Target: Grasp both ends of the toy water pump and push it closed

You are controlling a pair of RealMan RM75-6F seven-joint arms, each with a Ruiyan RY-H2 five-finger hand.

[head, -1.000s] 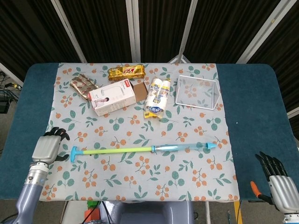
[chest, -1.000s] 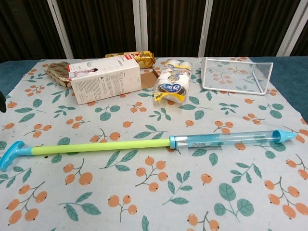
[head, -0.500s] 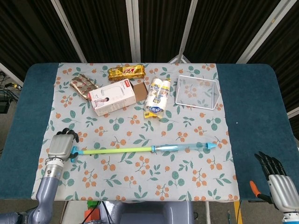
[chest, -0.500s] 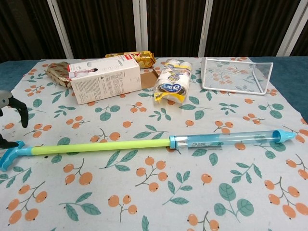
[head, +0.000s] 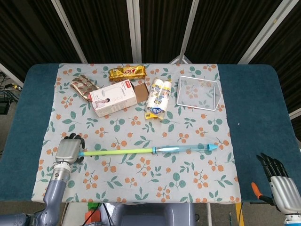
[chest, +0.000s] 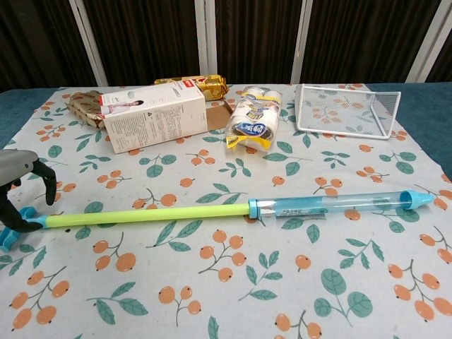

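The toy water pump [head: 141, 151] lies extended across the floral cloth, with a green rod on the left and a clear blue barrel [chest: 339, 203] on the right. My left hand [head: 69, 150] sits over the pump's blue handle end. In the chest view the left hand [chest: 18, 185] arches its fingers over the rod beside the handle [chest: 8, 239], with a gap still showing above the rod. My right hand [head: 277, 181] hovers past the table's front right corner, fingers straight and apart, far from the barrel's tip [head: 213, 147].
At the back of the cloth stand a white box [head: 114, 97], a gold snack pack [head: 127, 72], a patterned packet [head: 83, 86], a wrapped bottle pack [head: 158, 98] and a wire basket [head: 199, 92]. An orange tip [head: 256, 189] shows on my right hand's thumb.
My left hand has moved right onto the pump's handle end and now covers it. The pump and my right hand have stayed in place.
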